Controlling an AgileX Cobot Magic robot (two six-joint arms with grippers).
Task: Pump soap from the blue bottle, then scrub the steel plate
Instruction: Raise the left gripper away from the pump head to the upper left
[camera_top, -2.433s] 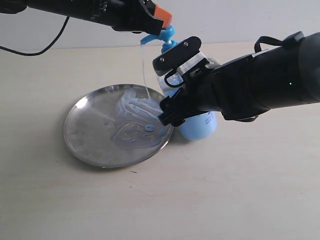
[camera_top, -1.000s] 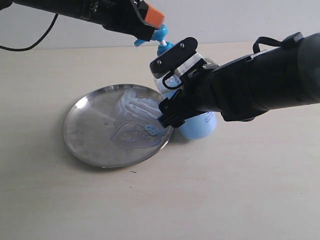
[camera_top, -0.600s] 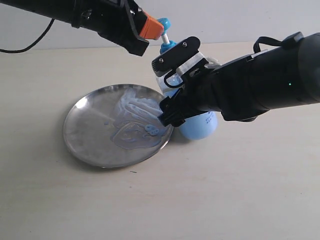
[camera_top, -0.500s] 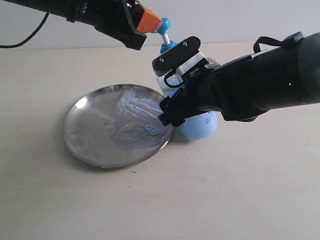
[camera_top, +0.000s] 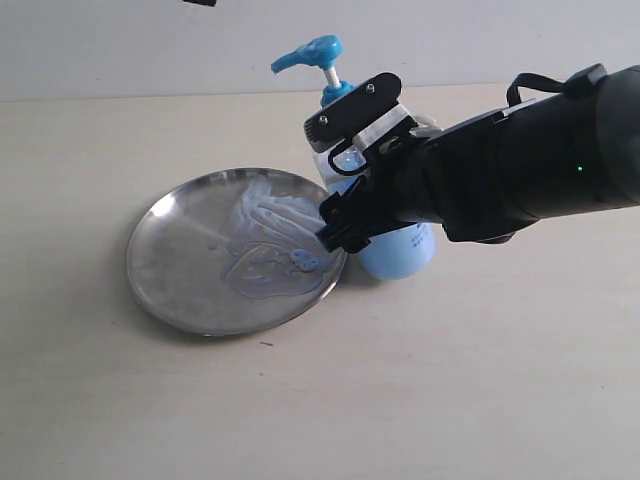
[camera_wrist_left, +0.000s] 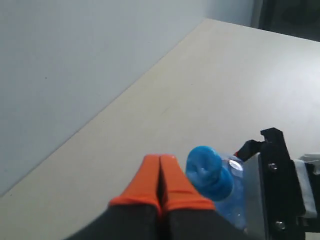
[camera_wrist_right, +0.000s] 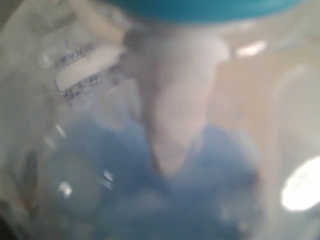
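Note:
The blue bottle (camera_top: 400, 255) leans to the left at the steel plate's (camera_top: 175, 265) right rim, its blue pump head (camera_top: 312, 50) raised and free. My right gripper (camera_top: 345, 170) is shut on the bottle's body from the right. Pale blue soap (camera_top: 270, 235) lies in streaky smears on the plate's right half. In the right wrist view the bottle (camera_wrist_right: 150, 165) fills the frame, blurred, and no fingers show. My left gripper (camera_wrist_left: 160, 167) is shut and empty, its orange tips hovering beside and above the pump head (camera_wrist_left: 207, 170). It is out of the exterior view.
The plate and bottle sit on a beige table (camera_top: 450, 380) with a pale wall (camera_top: 120, 50) behind. One black finger of the right gripper (camera_wrist_left: 272, 175) shows in the left wrist view beside the bottle.
The left arm has lifted off the pump head and gone out of the exterior view at the top. The pump head has sprung back up. The right arm, bottle and plate have not moved.

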